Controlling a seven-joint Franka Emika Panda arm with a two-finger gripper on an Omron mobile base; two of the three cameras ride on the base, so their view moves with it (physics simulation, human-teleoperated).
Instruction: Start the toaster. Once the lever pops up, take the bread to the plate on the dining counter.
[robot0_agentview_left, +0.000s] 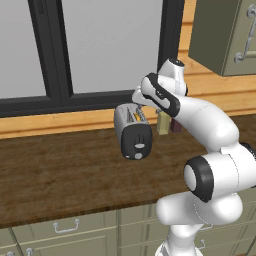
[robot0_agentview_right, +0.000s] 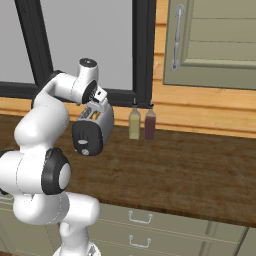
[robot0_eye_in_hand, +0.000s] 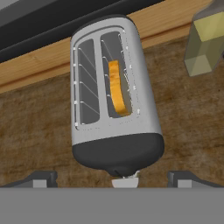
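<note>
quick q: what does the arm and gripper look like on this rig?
Arm: glossy white rounded links, with black bands at the joints and a small dark cap on the topmost joint. No cables or markings visible. Gripper: two small dark grey finger tips in the hand view; its body is white in the right base view.

2 rear base views flank toaster (robot0_agentview_left: 132, 131), hand view close above
</note>
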